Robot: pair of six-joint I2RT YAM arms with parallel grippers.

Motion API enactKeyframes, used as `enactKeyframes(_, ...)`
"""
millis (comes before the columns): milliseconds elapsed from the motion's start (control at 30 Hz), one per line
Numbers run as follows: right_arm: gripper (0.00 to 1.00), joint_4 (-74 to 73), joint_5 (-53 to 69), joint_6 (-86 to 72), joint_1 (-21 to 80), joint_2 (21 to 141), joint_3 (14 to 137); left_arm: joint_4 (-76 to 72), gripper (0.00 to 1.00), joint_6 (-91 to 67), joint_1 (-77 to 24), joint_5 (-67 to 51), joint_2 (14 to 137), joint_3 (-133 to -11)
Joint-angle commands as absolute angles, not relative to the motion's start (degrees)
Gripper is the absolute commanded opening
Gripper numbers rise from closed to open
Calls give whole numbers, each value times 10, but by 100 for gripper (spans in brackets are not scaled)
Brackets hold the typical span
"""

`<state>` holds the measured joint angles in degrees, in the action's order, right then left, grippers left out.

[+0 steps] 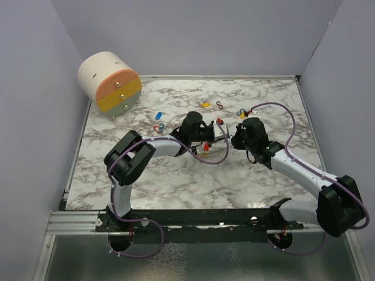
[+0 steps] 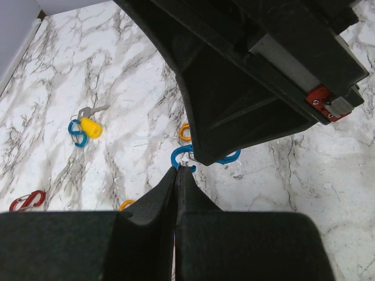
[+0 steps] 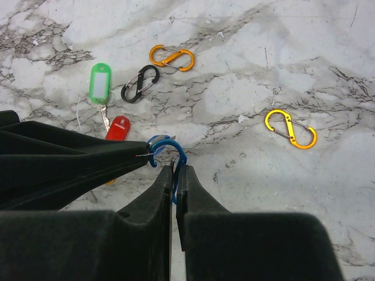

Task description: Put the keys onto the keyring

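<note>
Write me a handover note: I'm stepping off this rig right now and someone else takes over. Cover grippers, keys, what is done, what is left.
Left gripper: shut on the blue clip.
Right gripper: shut on the same clip, from the opposite side.
Keys: green tag and red tag lie on the table. The yellow tag lies against a second blue clip; joined or not, unclear.
Done: no tag visibly on the held clip.
Left: thread the tags on.
</note>
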<state>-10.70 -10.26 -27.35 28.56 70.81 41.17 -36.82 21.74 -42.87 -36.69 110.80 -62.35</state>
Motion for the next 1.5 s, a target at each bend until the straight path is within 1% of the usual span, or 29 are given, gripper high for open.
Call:
enactKeyframes(0, 1, -113, -108, -275, 290, 697, 414, -393, 0, 220, -425, -352, 1115, -636)
enactKeyframes(333, 1, -120, -118, -275, 290, 698, 417, -394, 0, 220, -424, -354, 1108, -630)
enactKeyframes(367, 8, -124, -123, -277, 290, 699, 419, -394, 0, 220, -424, -354, 1107, -629)
enactKeyframes(400, 22, -127, -129, -278, 290, 700, 421, -394, 0, 221, -424, -354, 1105, -628)
enactKeyframes(433, 33, -128, -133, -280, 290, 698, 420, -394, 0, 221, -423, -354, 1103, -627)
enactKeyframes(467, 41, -128, -135, -281, 290, 696, 420, -394, 0, 221, -423, -353, 1101, -626)
enactKeyframes(533, 55, -128, -138, -283, 290, 690, 418, -393, 0, 221, -422, -352, 1098, -623)
enactKeyframes(600, 60, -130, -143, -284, 290, 685, 418, -393, 0, 221, -420, -352, 1096, -622)
enactKeyframes(867, 62, -148, -195, -301, 290, 656, 415, -393, 0, 220, -411, -337, 1080, -609)
enactKeyframes(1000, 64, -151, -204, -301, 289, 657, 415, -394, 0, 193, -396, -288, 1063, -594)
enactKeyframes(1233, 64, -139, -189, -298, 289, 664, 415, -422, 0, 76, -338, -153, 1021, -548)
enactKeyframes(1467, 64, -115, -159, -286, 289, 669, 408, -446, 0, -70, -263, -90, 999, -504)
